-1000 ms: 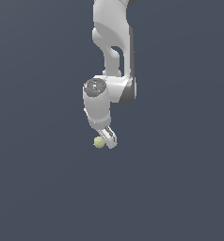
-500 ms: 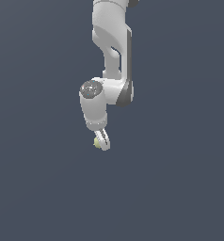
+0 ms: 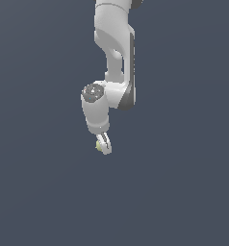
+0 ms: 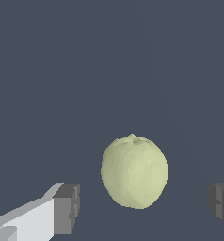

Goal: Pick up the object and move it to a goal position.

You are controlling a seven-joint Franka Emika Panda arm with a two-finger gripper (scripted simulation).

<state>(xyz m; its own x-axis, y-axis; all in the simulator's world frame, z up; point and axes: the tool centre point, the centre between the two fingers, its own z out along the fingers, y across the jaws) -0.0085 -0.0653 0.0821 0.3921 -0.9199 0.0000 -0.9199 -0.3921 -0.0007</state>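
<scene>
The pale yellow-green ball (image 4: 134, 172) lies between my two fingers in the wrist view, with a gap on each side of it. The gripper (image 4: 144, 207) is open; one grey pad (image 4: 67, 209) and the other pad (image 4: 220, 202) both stand apart from the ball. In the exterior view the white gripper (image 3: 105, 144) points down below the arm. The ball (image 3: 98, 144) peeks out at the fingertips on the exterior view's left, mostly hidden by a finger.
The white arm (image 3: 114, 57) comes down from the top of the exterior view. Plain dark grey-blue ground (image 3: 184, 192) surrounds everything.
The hand has moved left toward the ball and now tilts a little less in the exterior view. The ball shows less than before, tucked beside the fingertips.
</scene>
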